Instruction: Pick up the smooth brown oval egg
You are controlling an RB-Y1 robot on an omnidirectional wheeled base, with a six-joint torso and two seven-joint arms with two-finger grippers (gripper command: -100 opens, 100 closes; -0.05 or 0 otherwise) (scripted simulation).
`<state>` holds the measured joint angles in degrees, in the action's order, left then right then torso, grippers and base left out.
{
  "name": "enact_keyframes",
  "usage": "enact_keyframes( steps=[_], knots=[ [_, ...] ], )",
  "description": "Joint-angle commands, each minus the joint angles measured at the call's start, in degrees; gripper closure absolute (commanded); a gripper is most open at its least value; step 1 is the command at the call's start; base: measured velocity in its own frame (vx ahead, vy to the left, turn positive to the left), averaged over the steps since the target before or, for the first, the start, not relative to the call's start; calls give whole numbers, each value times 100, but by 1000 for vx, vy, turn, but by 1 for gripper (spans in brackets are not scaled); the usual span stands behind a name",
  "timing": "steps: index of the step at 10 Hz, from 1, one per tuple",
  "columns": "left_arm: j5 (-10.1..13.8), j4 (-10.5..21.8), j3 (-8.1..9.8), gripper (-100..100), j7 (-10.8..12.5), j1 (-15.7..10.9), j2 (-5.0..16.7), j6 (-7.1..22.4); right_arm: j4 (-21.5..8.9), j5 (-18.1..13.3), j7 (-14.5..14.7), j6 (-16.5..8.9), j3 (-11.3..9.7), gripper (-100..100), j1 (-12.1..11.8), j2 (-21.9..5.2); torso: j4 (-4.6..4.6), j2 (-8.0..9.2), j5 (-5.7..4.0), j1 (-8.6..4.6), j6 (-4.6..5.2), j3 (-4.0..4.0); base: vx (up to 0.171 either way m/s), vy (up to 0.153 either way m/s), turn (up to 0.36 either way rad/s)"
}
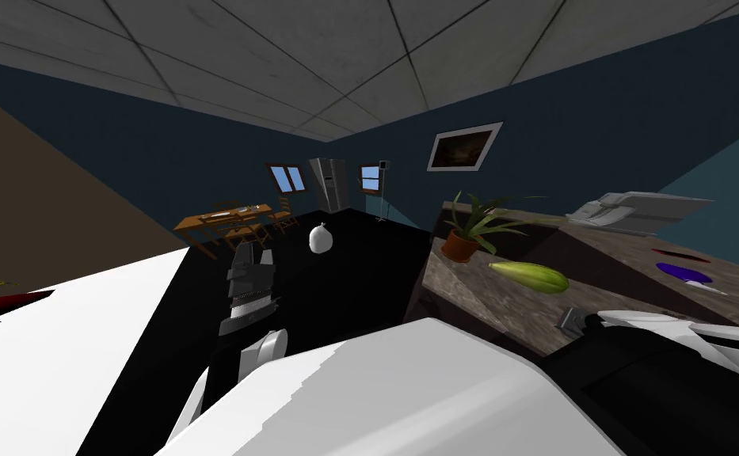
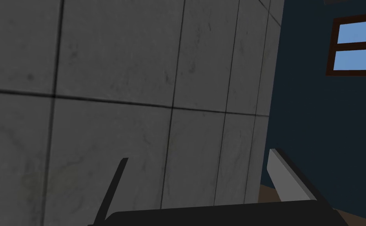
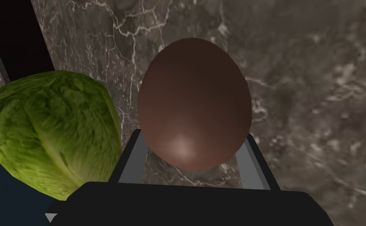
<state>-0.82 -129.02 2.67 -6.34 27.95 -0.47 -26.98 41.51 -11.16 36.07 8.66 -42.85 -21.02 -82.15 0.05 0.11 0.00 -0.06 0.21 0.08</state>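
Brown egg (image 3: 194, 104) pinched between fingers (image 3: 133, 161) of right tool (image 3: 193, 133), over marble counter (image 3: 315, 98); left tool (image 2: 198, 155) spread.

Smooth brown egg (image 3: 194, 104), narrow end outward, clasped in the right tool (image 3: 193, 137), above marbled counter (image 3: 315, 98)

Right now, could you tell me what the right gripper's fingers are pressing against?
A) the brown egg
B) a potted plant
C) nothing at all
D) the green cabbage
A: in the right wrist view, the right gripper has its fingers set against both sides of the brown egg, while the green cabbage lies apart beside it on the dark marble counter.
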Motion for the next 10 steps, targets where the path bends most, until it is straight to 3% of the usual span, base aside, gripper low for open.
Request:
enact_keyframes(
  steps=[1,10],
  knots=[
    [0,0,0,0,0,0,0,0,140,-20,-4,-38,6,100,-10,-92,0,0,0,0,0,0,52,-11,-186],
    [0,-1,1,0,0,3,1,-1,626,-836,1157,488,1115,100,74,-233,-15,-70,13,18,3,-41,190,26,-368]
  ],
)
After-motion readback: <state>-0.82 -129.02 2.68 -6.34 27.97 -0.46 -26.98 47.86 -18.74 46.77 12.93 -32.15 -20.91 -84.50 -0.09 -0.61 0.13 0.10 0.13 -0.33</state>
